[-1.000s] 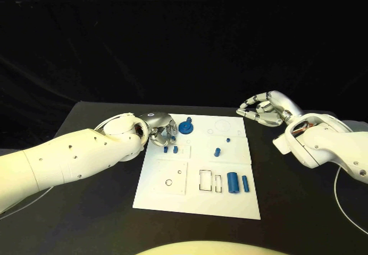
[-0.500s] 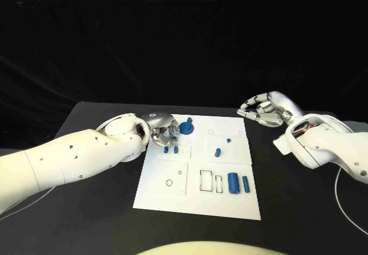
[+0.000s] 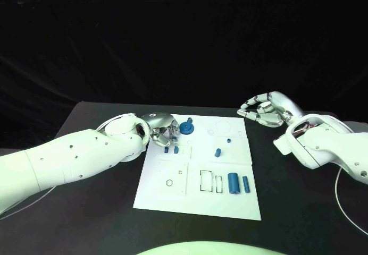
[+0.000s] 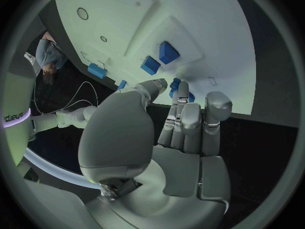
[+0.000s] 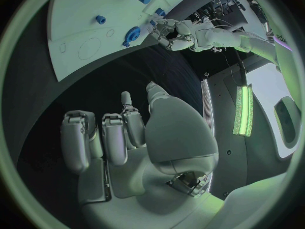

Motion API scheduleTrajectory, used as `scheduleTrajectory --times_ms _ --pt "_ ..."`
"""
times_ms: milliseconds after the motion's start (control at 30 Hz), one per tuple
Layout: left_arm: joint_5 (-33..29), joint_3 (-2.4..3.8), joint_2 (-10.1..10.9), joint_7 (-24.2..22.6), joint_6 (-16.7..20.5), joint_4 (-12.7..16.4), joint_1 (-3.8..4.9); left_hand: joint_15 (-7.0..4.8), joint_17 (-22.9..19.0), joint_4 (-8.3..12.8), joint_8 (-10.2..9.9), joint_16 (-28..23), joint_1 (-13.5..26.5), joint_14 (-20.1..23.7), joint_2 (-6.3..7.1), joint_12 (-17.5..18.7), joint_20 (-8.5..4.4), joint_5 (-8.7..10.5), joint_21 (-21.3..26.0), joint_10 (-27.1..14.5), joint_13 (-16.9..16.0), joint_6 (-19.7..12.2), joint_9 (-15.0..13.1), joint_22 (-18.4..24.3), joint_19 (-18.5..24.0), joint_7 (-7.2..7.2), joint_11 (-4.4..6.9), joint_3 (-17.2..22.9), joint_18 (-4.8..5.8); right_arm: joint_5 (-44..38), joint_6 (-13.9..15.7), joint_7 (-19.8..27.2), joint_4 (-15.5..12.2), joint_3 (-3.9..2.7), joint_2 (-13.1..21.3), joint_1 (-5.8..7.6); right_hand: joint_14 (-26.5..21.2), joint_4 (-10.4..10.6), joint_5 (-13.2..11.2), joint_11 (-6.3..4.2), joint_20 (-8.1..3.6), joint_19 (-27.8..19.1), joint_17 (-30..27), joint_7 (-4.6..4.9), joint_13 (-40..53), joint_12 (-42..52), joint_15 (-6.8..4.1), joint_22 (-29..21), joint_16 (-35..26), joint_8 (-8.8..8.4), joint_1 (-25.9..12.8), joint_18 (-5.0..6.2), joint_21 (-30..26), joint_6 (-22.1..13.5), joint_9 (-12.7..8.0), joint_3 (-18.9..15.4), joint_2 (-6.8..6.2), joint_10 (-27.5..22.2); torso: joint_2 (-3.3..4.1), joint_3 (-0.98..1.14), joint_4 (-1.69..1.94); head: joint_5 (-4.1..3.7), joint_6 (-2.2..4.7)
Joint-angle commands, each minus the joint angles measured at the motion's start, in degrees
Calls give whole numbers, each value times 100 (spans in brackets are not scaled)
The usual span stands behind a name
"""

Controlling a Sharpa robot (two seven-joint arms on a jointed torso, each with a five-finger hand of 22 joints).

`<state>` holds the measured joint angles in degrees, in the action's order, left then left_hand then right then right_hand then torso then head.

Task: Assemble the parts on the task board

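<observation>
A black table [image 3: 92, 212] under a dark backdrop carries the white task board [image 3: 199, 196] in its middle. The left hand [image 3: 162, 130] hangs over the board's far left corner, fingers curled toward a round blue part [image 3: 186, 129] standing just beside its fingertips; whether it touches or holds that part I cannot tell. Two small blue pegs [image 3: 171, 150] lie on the board just nearer the robot than this hand. The right hand [image 3: 265, 110] hovers off the board's far right corner, fingers curled in, nothing in them, farther from the part. Two long blue cylinders [image 3: 239, 183] lie on the board's near right, axes pointing along its length. The left wrist view shows fingertips [image 4: 181, 94] close above blue pieces [image 4: 159, 58], which the head view also shows around the hand.
</observation>
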<state>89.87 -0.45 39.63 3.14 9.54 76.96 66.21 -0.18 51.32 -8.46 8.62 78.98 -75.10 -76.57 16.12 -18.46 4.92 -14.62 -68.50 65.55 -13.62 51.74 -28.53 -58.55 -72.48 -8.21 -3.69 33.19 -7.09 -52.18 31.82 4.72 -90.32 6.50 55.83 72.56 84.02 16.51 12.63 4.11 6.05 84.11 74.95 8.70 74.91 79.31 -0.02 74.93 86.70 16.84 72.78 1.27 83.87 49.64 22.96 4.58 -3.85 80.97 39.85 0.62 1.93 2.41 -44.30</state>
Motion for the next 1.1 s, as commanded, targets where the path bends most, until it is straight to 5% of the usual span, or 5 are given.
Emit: scheduleTrajectory --times_ms 33,1100 --pt "-19 2 2 -12 -51 -12 4 4 6 -2 -5 -26 -65 36 -7 30 14 0 38 41 -5 59 7 9 20 -2 -20 -32 15 -56 -11 25 -1 -1 -3 -2 391 -3 -34 -38 -41 237 542 -26 459 -13 -42 1119 -24 24 -2 36 -22 -1 1 -24 37 7 2 1 -2 4 -2" --pt "-216 31 239 -131 -1 70 4 -28 -37 -96 -71 -41 -159 73 -7 90 4 4 76 66 -58 53 109 41 39 39 28 -81 3 -56 -8 25 8 0 -3 -3 391 -5 -34 -39 -42 236 543 -27 463 -8 -42 1119 -25 30 8 36 -26 -3 -1 -32 38 11 -1 1 -1 -18 -3"
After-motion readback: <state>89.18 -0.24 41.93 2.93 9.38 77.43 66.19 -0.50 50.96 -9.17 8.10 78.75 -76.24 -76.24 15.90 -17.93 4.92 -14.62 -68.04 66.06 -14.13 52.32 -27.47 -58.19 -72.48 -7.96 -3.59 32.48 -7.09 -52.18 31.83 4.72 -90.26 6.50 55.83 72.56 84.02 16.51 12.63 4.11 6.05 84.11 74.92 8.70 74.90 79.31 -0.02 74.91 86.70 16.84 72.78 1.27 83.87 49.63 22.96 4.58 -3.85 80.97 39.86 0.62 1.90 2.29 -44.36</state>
